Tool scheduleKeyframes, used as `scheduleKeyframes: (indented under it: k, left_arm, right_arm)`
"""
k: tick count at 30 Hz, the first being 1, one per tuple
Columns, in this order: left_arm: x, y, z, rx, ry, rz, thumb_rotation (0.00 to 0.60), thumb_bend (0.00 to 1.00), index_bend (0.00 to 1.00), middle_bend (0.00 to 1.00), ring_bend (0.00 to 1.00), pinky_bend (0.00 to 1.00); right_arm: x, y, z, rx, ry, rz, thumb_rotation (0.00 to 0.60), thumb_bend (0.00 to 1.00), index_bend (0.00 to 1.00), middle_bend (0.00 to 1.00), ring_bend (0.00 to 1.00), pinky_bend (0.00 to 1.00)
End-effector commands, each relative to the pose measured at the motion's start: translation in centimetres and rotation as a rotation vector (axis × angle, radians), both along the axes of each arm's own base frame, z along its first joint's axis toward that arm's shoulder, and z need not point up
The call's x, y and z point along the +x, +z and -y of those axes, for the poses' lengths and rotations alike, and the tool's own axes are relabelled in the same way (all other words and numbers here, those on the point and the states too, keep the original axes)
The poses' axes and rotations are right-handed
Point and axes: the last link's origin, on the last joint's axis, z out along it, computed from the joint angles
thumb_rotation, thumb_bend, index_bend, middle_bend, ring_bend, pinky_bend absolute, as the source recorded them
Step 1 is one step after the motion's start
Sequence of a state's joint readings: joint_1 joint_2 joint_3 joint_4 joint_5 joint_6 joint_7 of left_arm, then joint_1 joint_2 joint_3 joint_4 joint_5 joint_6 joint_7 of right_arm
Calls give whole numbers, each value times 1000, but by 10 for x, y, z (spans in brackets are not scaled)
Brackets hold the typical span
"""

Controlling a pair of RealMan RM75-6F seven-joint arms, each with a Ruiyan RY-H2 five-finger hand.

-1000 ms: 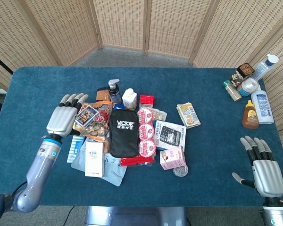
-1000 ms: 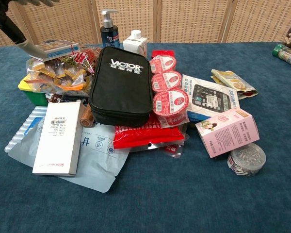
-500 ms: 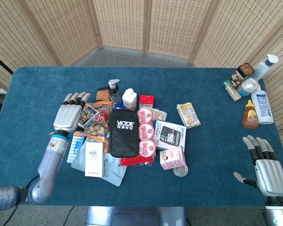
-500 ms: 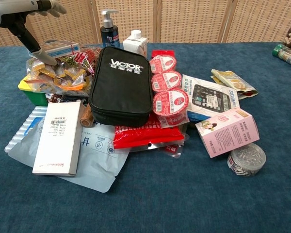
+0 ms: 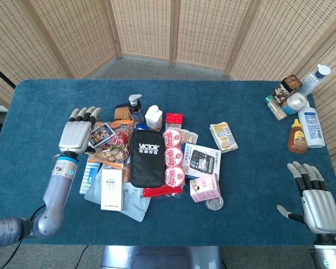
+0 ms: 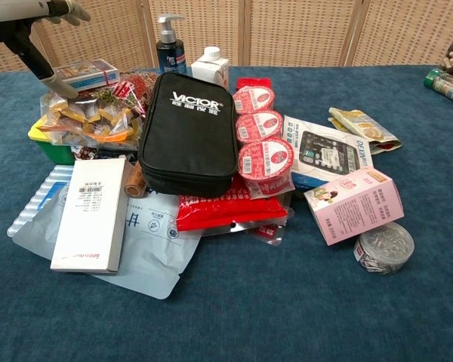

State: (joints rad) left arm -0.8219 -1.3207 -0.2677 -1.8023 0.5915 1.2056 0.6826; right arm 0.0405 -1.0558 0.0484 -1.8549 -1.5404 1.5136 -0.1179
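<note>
The left hand (image 5: pixel 75 136), fingers spread, touches the small card box (image 5: pixel 102 134) left of the black VICTOR case (image 5: pixel 146 157); the box's long axis runs crosswise toward the case.

The right hand (image 5: pixel 316 208) lies spread, holding nothing.

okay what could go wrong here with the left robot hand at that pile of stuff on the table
The left robot hand has a fingertip on the small card box, which sits atop loose snack packets; a push could slide it off. The pump bottle and white carton stand upright close by, so a sweep might topple them. The right robot hand is far away, no help.
</note>
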Motion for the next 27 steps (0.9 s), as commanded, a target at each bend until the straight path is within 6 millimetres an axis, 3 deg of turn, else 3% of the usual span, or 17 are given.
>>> scheduleKeyframes:
  k: [1, 11, 13, 17, 20, 24, 27]
  left_arm:
    - [0, -5, 0, -13, 1, 0, 600, 3, 0, 0, 0, 0]
    - [10, -10, -3, 0, -2, 11, 600, 3, 0, 0, 0, 3]
    - [9, -11, -4, 14, 2, 7, 600, 3, 0, 0, 0, 54]
    - [7, -14, -6, 44, 26, -12, 600, 2, 35, 38, 50, 295]
    - [4, -19, -8, 54, 51, -30, 600, 2, 114, 187, 175, 441]
    - [3, -26, -10, 52, 60, -44, 600, 3, 223, 254, 272, 540]
    - [4, -27, -12, 82, 38, -49, 600, 3, 370, 427, 424, 639]
  right_arm:
    - [0, 0, 0, -2, -1, 2, 600, 0, 0, 0, 0, 0]
    - [-1, 1, 0, 1, 0, 14, 600, 0, 0, 0, 0, 0]
    - [-1, 1, 0, 2, 1, 17, 600, 0, 0, 0, 0, 0]
    - [-1, 1, 0, 5, 3, 20, 600, 0, 0, 0, 0, 0]
    - [-1, 1, 0, 8, 3, 23, 600, 0, 0, 0, 0, 0]
    - [-1, 1, 0, 9, 1, 26, 600, 0, 0, 0, 0, 0]
    - [-2, 1, 0, 8, -1, 27, 600, 0, 0, 0, 0, 0]
